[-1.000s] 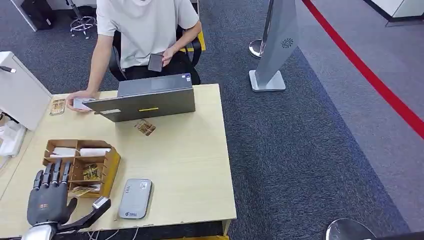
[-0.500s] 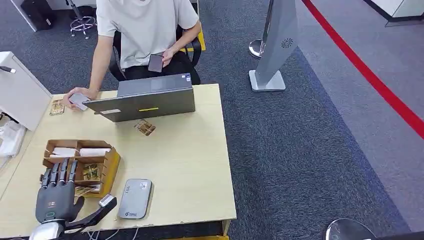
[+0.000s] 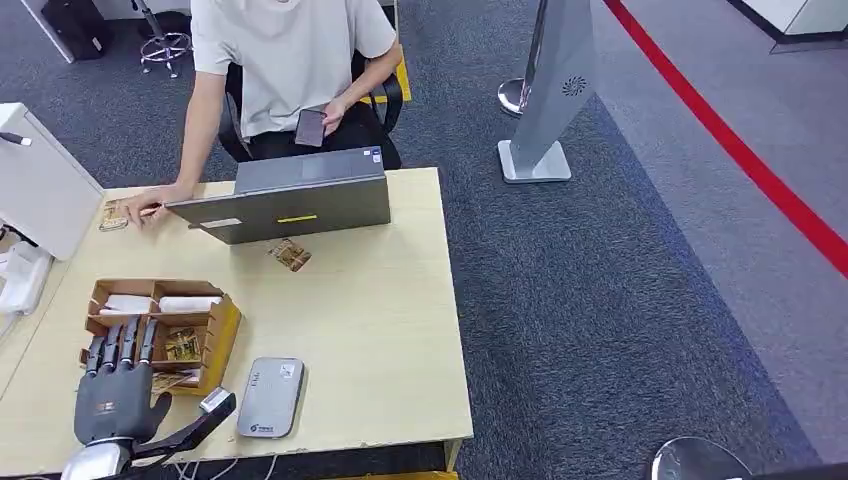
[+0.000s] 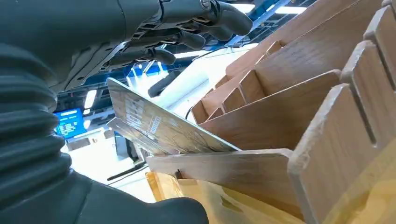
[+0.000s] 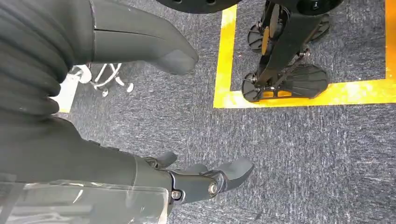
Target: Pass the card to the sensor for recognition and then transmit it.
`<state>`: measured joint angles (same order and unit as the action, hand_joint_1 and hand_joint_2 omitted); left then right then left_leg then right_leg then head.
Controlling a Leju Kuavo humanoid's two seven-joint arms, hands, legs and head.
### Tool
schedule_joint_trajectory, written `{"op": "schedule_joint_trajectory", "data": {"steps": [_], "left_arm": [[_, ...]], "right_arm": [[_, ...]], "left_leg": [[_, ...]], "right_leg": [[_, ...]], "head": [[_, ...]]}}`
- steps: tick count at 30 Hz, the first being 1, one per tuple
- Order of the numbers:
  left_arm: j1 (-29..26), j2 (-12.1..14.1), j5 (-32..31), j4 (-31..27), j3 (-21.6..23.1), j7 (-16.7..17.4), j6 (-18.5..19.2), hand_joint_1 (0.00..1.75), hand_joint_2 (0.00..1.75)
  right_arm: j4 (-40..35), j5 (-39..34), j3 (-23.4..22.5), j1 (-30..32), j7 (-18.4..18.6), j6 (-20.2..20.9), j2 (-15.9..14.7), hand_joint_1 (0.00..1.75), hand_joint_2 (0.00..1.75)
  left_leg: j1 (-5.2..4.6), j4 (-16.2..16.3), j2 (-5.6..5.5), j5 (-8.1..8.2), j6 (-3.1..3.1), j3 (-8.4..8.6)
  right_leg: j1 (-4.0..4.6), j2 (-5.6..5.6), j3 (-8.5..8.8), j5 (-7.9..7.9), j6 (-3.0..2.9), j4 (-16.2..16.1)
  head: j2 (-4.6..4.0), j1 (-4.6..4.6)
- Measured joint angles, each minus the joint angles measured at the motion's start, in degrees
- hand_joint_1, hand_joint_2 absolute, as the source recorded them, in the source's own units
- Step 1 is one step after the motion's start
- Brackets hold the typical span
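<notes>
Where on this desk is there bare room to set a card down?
The widest bare patch of the desk lies right of the grey reader, below the laptop and loose card. It's crowded at the left, around the wooden organizer and the left hand.

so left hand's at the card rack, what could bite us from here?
1. The left hand hovers over the wooden organizer with fingers spread; the card leans at an angle in its slot, so the fingers may catch a divider or pull two cards.
2. A tug could shift the organizer, which sits near the table's front edge.
3. The card reader lies right beside the organizer; a wide swing could knock it.
</notes>
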<state>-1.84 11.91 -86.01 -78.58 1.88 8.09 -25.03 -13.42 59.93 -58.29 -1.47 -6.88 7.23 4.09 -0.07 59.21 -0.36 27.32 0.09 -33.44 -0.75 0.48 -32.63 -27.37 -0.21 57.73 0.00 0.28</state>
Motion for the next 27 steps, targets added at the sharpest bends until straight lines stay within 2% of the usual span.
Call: {"op": "schedule_joint_trajectory", "data": {"steps": [27], "left_arm": [[0.0, 0.0, 0.0, 0.0, 0.5, 0.0, 0.3, 0.00, 1.75]], "right_arm": [[0.0, 0.1, 0.0, 0.0, -0.1, 0.1, 0.0, 0.00, 1.75]], "left_leg": [[0.00, 0.0, 0.00, 0.00, 0.00, 0.00]], "right_leg": [[0.00, 0.00, 0.00, 0.00, 0.00, 0.0]], "head": [[0.00, 0.00]]}}
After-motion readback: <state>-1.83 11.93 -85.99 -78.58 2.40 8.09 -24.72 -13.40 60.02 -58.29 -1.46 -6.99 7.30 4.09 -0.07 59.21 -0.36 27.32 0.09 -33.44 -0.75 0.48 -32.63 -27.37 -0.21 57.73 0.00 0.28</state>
